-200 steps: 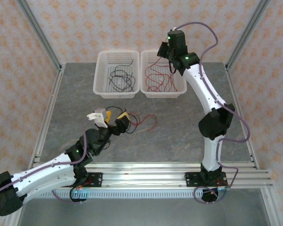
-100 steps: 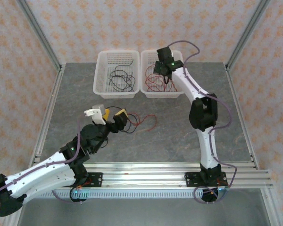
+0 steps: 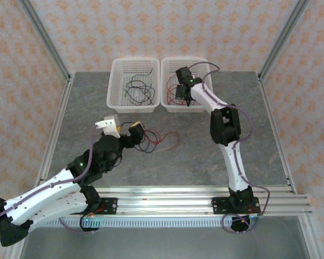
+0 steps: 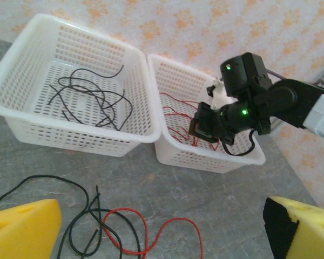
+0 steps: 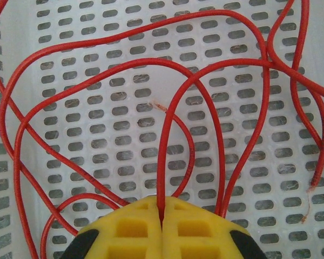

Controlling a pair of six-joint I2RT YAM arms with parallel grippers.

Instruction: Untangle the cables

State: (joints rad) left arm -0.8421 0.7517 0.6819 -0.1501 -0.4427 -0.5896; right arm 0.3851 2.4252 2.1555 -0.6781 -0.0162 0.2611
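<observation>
A tangle of one red cable and black cables lies on the grey table, also seen from above as a loose heap of cables. My left gripper hovers just short of it, open, with its yellow fingertips far apart and nothing between them. It appears from above as the left gripper. My right gripper is down in the right basket, shut on a red cable that rises from between its pads. Other red cables loop over the basket floor.
The left white basket holds several black cables. Both baskets stand side by side at the back of the table. Metal frame posts border the table's left and right sides, with a rail at the near edge.
My right arm has come down from above the right basket into it, carrying the red cable. My left gripper has shifted slightly up and left, still open.
</observation>
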